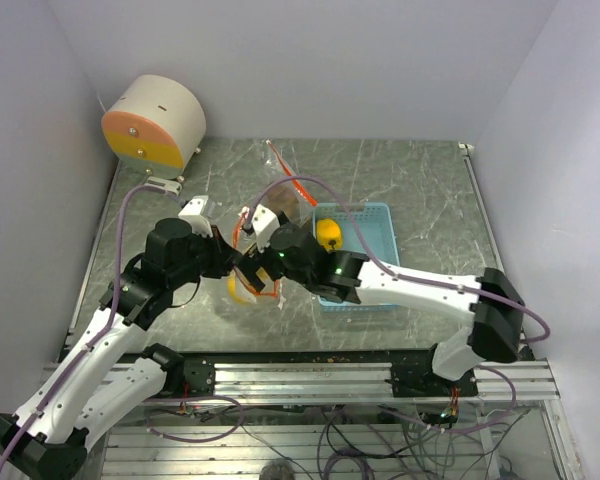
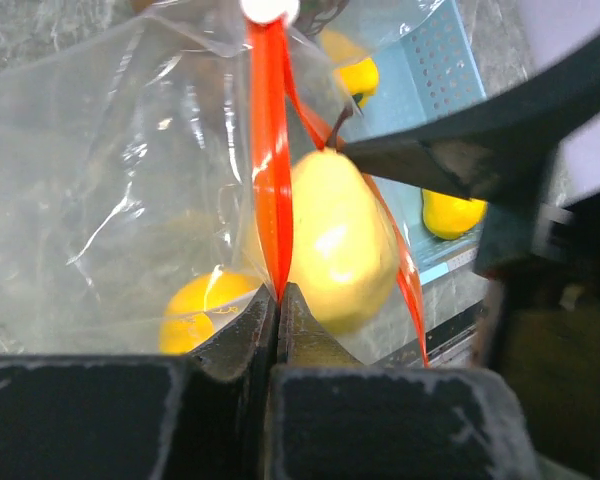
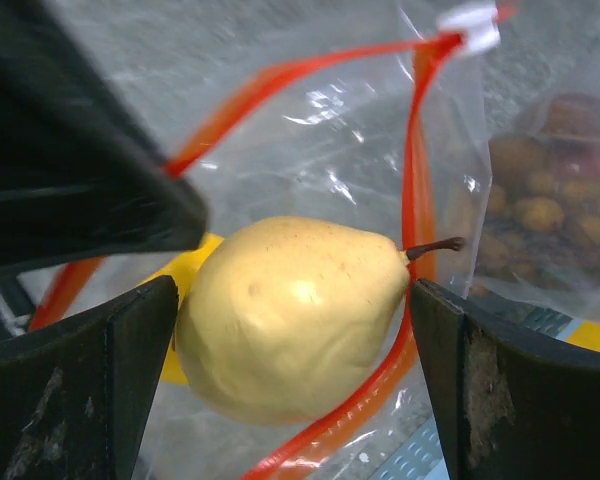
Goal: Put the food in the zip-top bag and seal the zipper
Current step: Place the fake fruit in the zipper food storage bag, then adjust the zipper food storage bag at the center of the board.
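Observation:
My left gripper (image 2: 278,300) is shut on the red zipper strip (image 2: 270,150) of the clear zip-top bag (image 2: 110,180) and holds its mouth up. My open right gripper (image 3: 292,300) spans a pale yellow pear (image 3: 290,320) end to end, inside the red zipper loop (image 3: 415,150). A yellow-orange fruit (image 2: 202,305) lies inside the bag. Small brown balls (image 3: 540,205) and a dark red apple (image 3: 580,115) show through the plastic. In the top view both grippers, left (image 1: 235,262) and right (image 1: 263,262), meet at the bag (image 1: 280,200).
A light blue tray (image 1: 375,215) stands right of the bag and holds a yellow-orange fruit (image 1: 327,235); three such fruits (image 2: 450,212) show in the left wrist view. A round cream and orange device (image 1: 155,125) stands at the back left.

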### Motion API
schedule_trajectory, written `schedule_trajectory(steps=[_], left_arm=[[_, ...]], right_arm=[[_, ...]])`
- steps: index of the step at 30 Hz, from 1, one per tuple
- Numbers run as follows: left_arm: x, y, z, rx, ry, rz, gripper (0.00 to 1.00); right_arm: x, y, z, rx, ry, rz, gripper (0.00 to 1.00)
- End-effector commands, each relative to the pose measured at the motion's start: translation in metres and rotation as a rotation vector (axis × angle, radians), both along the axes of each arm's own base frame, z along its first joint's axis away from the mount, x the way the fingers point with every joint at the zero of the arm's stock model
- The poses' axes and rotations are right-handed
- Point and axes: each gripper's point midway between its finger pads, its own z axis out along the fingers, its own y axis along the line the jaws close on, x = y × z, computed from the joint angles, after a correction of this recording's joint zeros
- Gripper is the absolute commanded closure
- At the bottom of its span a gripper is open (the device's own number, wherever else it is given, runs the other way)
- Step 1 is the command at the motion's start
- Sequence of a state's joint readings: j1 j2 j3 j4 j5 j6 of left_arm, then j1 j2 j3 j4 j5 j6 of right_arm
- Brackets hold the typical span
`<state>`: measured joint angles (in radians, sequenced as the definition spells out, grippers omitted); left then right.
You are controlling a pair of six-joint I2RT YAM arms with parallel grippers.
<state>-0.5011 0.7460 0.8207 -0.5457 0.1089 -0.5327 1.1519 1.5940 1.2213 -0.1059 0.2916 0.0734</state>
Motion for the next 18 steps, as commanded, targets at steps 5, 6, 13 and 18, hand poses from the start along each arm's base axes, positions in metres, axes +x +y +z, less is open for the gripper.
schedule_trajectory(steps=[5, 6, 13, 18], left_arm=[[0.007, -0.008, 0.022, -0.056, -0.072, -0.012, 0.93], [0.007, -0.008, 0.023, -0.058, -0.076, -0.01, 0.93], [0.005, -0.007, 0.026, -0.065, -0.079, -0.009, 0.93], [0.003, -0.005, 0.029, -0.065, -0.087, -0.006, 0.93]], right_arm=[[-0.03, -0.02, 0.076, 0.213, -0.024, 0.088, 0.0], [-0.028, -0.024, 0.078, 0.222, -0.018, 0.077, 0.0], [0.012, -0.062, 0.047, 0.191, 0.132, -0.156, 0.06], [0.023, -0.081, 0.019, 0.268, 0.268, -0.178, 0.17]])
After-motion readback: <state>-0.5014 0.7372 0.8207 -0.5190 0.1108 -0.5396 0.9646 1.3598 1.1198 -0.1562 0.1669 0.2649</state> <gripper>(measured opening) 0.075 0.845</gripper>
